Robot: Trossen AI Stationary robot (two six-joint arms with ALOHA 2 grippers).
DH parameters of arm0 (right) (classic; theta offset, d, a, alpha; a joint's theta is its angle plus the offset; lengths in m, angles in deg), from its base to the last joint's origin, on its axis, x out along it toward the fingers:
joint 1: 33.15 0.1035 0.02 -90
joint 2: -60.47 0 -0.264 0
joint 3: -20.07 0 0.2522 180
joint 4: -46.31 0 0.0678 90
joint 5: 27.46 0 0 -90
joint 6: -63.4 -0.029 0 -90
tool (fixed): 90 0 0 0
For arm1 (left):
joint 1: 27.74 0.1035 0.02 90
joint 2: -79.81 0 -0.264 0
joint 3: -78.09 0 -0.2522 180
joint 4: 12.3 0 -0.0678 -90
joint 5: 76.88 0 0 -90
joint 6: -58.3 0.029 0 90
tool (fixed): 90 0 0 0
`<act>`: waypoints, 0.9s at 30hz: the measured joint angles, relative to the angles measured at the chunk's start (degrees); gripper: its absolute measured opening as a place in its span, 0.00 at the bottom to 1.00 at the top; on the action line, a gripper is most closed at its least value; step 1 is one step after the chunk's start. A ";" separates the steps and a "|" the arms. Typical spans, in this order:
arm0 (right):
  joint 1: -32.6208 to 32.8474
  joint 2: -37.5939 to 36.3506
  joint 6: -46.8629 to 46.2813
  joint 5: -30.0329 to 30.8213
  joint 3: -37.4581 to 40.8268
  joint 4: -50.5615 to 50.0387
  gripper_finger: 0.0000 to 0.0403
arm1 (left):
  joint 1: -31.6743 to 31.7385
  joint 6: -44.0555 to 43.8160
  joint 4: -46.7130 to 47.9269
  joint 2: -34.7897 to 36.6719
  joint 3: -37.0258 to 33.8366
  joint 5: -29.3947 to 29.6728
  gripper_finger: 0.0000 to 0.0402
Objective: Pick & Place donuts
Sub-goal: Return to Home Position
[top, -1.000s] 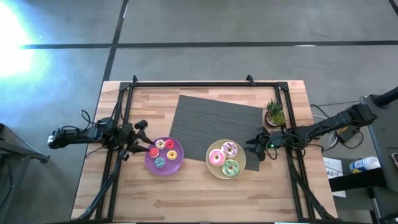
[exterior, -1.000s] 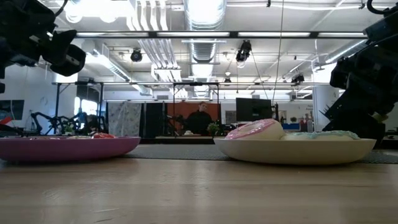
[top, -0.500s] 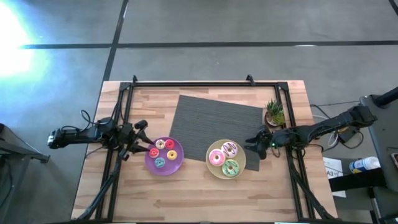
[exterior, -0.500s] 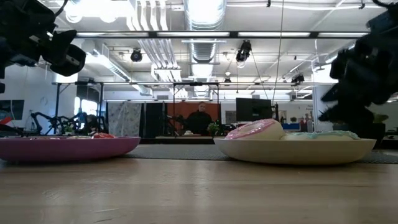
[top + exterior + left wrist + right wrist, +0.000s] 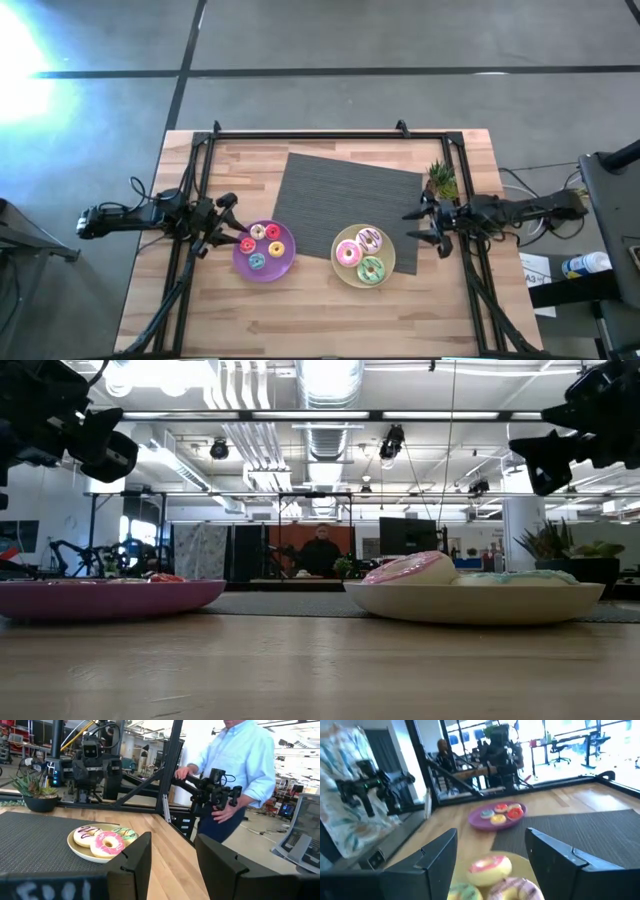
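Note:
Three larger donuts, pink (image 5: 348, 253), white-brown (image 5: 369, 239) and green (image 5: 371, 269), lie on the cream plate (image 5: 387, 256). Several tiny donuts, among them red (image 5: 272, 231), yellow (image 5: 276, 249) and blue (image 5: 256, 262), lie on the purple plate (image 5: 288, 256). My left gripper (image 5: 222, 222) hovers open just off the purple plate's left rim; its wrist view looks across at the cream plate (image 5: 75, 849). My right gripper (image 5: 420, 226) is open, raised to the right of the cream plate, above the mat's right edge. Its wrist view shows the pink donut (image 5: 490, 865) and the purple plate (image 5: 482, 820) beyond.
A dark grey placemat (image 5: 345, 200) lies at the table's far middle, partly under the cream plate. A potted plant (image 5: 440, 182) stands near the right gripper. Black frame rails (image 5: 300, 133) border the table. A person in a light blue shirt (image 5: 245, 765) stands beyond the right edge.
My right gripper has risen from beside the cream plate's right rim and drawn back a little toward the table's right and far edges; in the low view it has climbed from plate height to the picture's top. The donuts and plates have stayed put.

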 joint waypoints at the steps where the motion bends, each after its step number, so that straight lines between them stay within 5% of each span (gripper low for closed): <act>1: -0.19 -1.39 0.27 -0.14 0.00 -1.54 0.56 | 0.00 0.00 -0.02 -0.02 0.00 0.00 0.32; 8: -0.50 -7.95 5.54 -2.60 0.04 -7.23 0.56 | 0.00 0.02 0.00 0.00 0.00 0.00 0.32; 27: -0.45 -6.03 7.26 -3.04 0.04 -7.05 0.56 | 0.00 0.00 -0.28 -0.02 0.00 0.00 0.32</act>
